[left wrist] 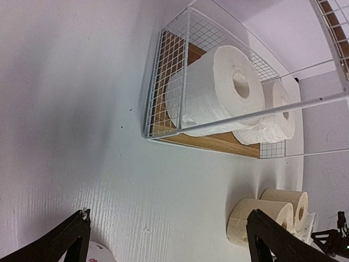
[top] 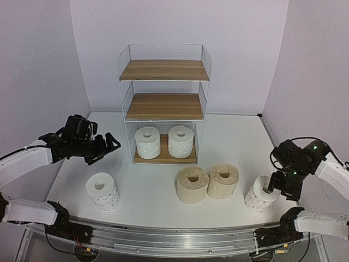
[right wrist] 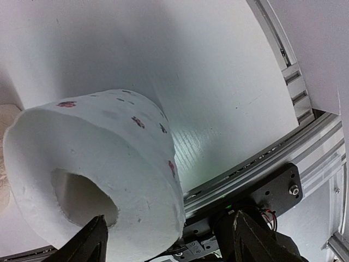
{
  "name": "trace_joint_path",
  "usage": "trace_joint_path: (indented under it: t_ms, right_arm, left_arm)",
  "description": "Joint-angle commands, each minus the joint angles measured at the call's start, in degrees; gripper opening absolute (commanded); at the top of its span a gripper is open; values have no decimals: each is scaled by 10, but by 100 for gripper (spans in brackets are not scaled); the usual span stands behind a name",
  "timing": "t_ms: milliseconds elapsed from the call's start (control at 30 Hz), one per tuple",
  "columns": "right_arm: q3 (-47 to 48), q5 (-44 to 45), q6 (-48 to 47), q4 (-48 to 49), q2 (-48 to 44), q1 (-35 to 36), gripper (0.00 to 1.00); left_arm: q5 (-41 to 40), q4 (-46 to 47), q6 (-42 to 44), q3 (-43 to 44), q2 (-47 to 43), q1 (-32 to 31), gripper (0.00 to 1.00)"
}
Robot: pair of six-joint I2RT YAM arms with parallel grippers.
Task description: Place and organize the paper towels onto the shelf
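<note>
- Shelf (top: 163,70) first, because it is the biggest thing you see. It stands at the back of the white table (top: 234,147), close to the wall. It has thin white wire sides and three brown boards, one above the other.
- Next come your two big beige paper rolls. The left beige roll (top: 192,184) and the right beige roll (top: 223,180) stand on the table in front of the shelf. They stand side by side, touching, with their holes facing up.
- Two plain white rolls are on the shelf. The left white roll (top: 147,142) and the right white roll (top: 181,141) stand side by side on the bottom board, holes up.
- Two dotted rolls are on the table. The left dotted roll (top: 102,191) stands near the front left, well apart from the other rolls. The right dotted roll (top: 260,195) is near the front right, just beside the right beige roll.
- Your left hand (top: 106,151) hangs over the table, to the left of the shelf and above the left dotted roll. Its two fingers are spread wide and nothing is between them.
- Your right hand (right wrist: 172,240) is at the right dotted roll. Its fingers are spread. One finger is by the hole and the other is outside the roll. You can see a gap between that outer finger and the paper, so the roll is not squeezed.
</note>
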Motion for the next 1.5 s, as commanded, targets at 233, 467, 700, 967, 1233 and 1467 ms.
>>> trace_joint_path:
  t_ms: [233,467,700,967,1233,1467]
  right_arm:
    - [-24,0,1,57,30,-2,60]
    - [-17,2,1,62,21,-3,35]
    - [43,-22,-31,40,25,-2,21]
    - [215,-80,-69,-99,79,-3,19]
    - [331,-302,-83,-124,177,-2,14]
    - [375,-382,-94,-132,262,18,10]
  left_arm:
    - [35,132,105,18,-6,-107,100]
    - [45,159,121,-2,-30,-122,100]
    - [72,170,133,-8,-48,-124,100]
    - [82,221,207,1,-31,-215,100]
    - [-85,279,297,117,113,-412,100]
    - [-37,312,365,230,262,-463,100]
